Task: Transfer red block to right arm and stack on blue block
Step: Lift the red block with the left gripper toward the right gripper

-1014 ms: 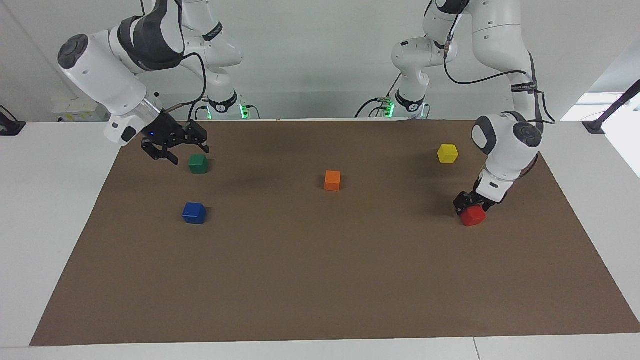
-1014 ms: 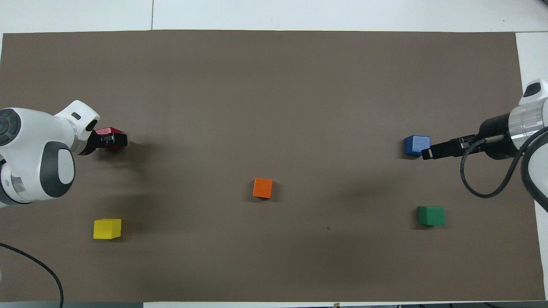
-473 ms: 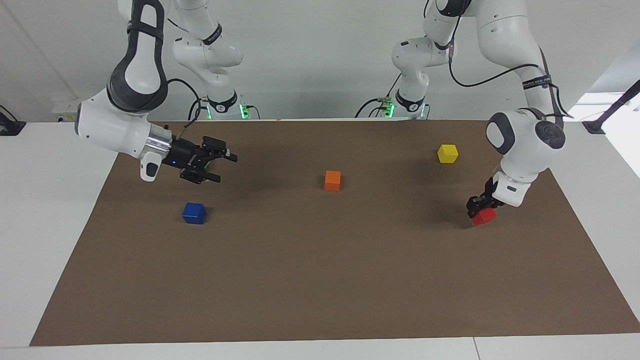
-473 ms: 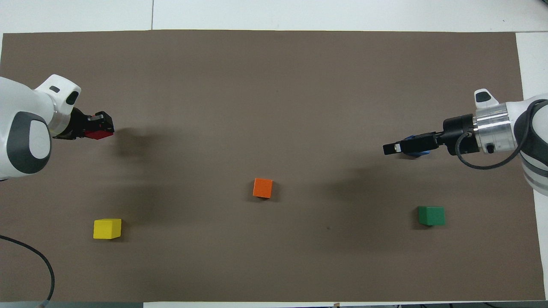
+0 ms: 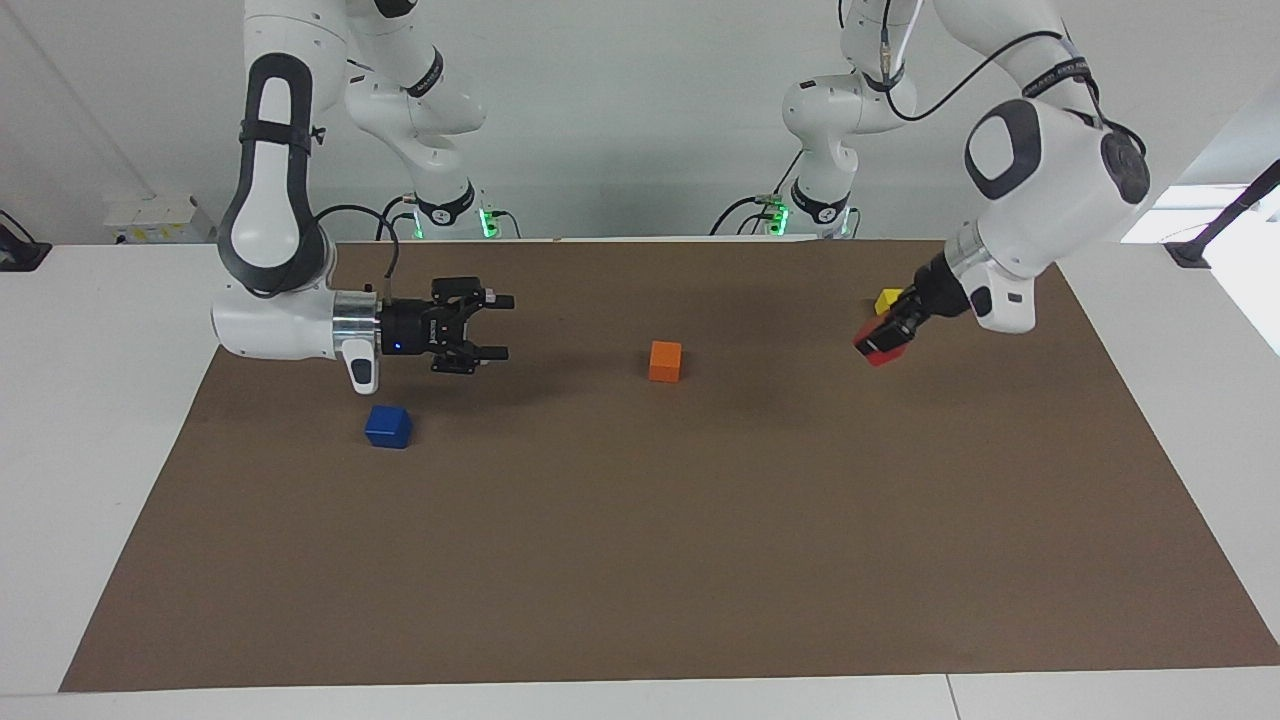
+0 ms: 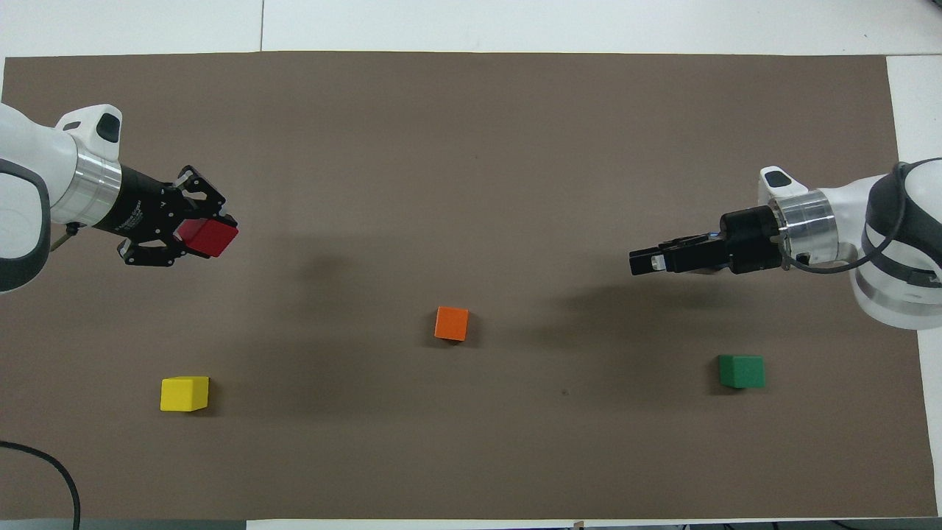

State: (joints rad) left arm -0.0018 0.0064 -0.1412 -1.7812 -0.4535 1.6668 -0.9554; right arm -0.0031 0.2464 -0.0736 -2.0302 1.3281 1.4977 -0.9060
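Facing view: left gripper (image 5: 888, 338) up in air w/ red block (image 5: 878, 345) pinched between its fingers, clear of the mat, over the stretch near yellow cube (image 5: 888, 299). Right gripper (image 5: 490, 327) level, fingers spread, empty, aimed toward table centre, over the mat near blue block (image 5: 388, 426). Blue block sits alone on mat at right arm's end. Orange cube (image 5: 665, 361) mid-table between the grippers. Step, as I read it: carry to handover. Next needs both grippers to meet mid-air, right closing on the block's free faces just after left lets go.
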